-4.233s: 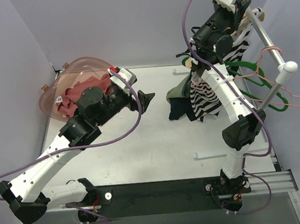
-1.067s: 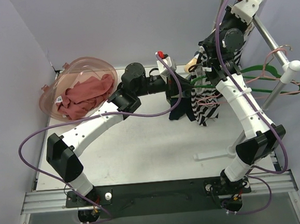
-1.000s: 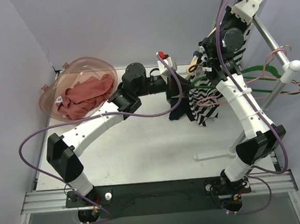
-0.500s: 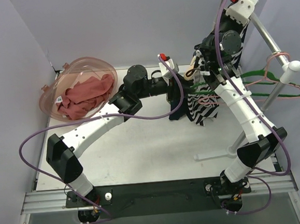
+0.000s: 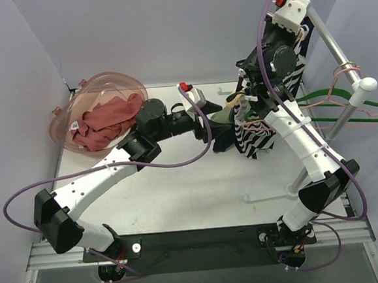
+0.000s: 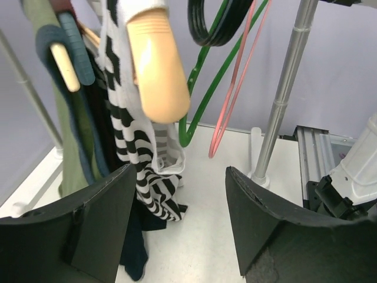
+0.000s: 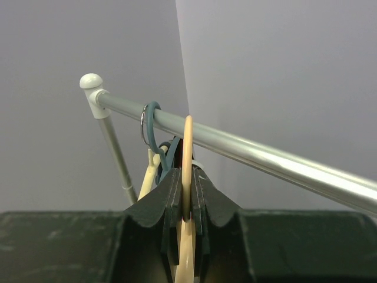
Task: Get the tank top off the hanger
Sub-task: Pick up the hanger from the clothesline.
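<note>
The black-and-white striped tank top (image 5: pixel 254 133) hangs on a beige hanger (image 5: pixel 235 100) at the clothes rail; in the left wrist view the top (image 6: pixel 138 156) drapes below the hanger's beige end (image 6: pixel 156 65). My right gripper (image 7: pixel 187 188) is shut on the beige hanger's hook (image 7: pixel 188 147) just under the rail (image 7: pixel 265 156). It also shows in the top view (image 5: pixel 251 84). My left gripper (image 5: pixel 219 123) is open and empty (image 6: pixel 177 236), a little to the left of the top and not touching it.
A green garment (image 6: pixel 65 130) and a dark one (image 6: pixel 129 247) hang beside the top. Empty green (image 5: pixel 342 96) and pink (image 5: pixel 354 123) hangers hang on the rail. The rack post (image 6: pixel 285 94) stands right. A pink bowl (image 5: pixel 116 85) holds red cloth at back left.
My left gripper has drawn back to the left, away from the hanging clothes. My right gripper has shifted left, away from the rail, with the beige hanger.
</note>
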You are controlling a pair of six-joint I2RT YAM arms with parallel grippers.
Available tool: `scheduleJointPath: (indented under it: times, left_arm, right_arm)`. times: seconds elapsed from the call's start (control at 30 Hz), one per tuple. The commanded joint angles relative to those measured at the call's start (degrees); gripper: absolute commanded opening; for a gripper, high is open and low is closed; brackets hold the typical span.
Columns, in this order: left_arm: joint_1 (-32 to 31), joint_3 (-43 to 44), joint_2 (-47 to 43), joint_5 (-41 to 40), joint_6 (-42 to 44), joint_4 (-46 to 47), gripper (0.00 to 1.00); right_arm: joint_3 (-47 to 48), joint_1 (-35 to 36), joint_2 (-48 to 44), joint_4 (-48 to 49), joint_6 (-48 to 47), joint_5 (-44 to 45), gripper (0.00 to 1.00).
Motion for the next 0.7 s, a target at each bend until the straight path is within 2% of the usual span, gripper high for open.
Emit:
scheduleJointPath:
  times: [0.0,0.13,0.3,0.5,0.57,0.67]
  left_arm:
    - [0.81,-4.71,-7.07,-5.62,2.25,0.81,0.73]
    - [1.08,-9.46,-13.14,-11.17,3.13,-1.91,0.73]
    - [1.25,-14.65,-22.45,-15.39,3.22,-2.79,0.76]
    - [1.43,-11.41,-25.8,-14.61,3.13,-7.79,0.77]
    - [1.34,-10.1,-26.68,-15.22,3.13,-8.59,0.77]
    - [1.43,-9.48,-27.65,-16.97,4.53,-9.56,0.78]
  right_arm:
    - [2.86,3.37,-1.24,7.32,-3.38,-0.56,0.0]
    - [4.01,6.54,-0.81,6.01,-4.43,1.81,0.0]
    - [5.76,12.07,1.03,9.43,-8.72,4.53,0.0]
    - [17.61,17.79,9.99,17.16,-20.4,5.5,0.0]
    - [22.26,18.93,13.07,18.13,-22.09,5.51,0.0]
    - [24.39,20.86,15.01,17.44,-21.84,5.94,0.0]
